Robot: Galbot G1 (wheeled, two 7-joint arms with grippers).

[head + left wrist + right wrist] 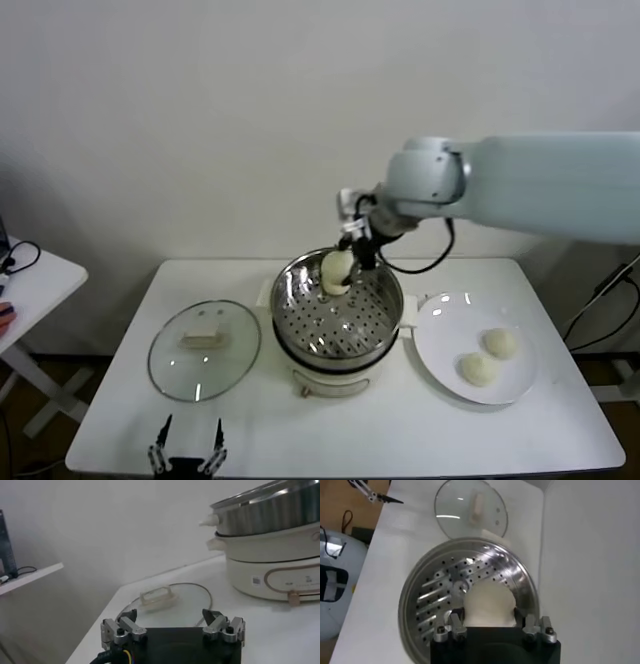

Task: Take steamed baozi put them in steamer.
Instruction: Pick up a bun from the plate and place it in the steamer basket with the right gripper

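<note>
My right gripper (345,262) is shut on a cream-white baozi (337,270) and holds it over the inside of the steel steamer (300,300). In the right wrist view the baozi (487,602) sits squeezed between the fingers, above the perforated steamer bottom (440,592). Two more baozi (500,343) (479,369) lie on the white plate (440,325) to the right of the steamer. Another baozi shows inside the steamer. My left gripper (187,457) is open and empty at the table's front edge, parked. It also shows in the left wrist view (171,620).
The glass lid (204,350) lies flat on the table left of the steamer, and shows in the left wrist view (165,600) and right wrist view (470,505). The steamer's cream pot base (272,565) stands mid-table. A side table (30,275) is at far left.
</note>
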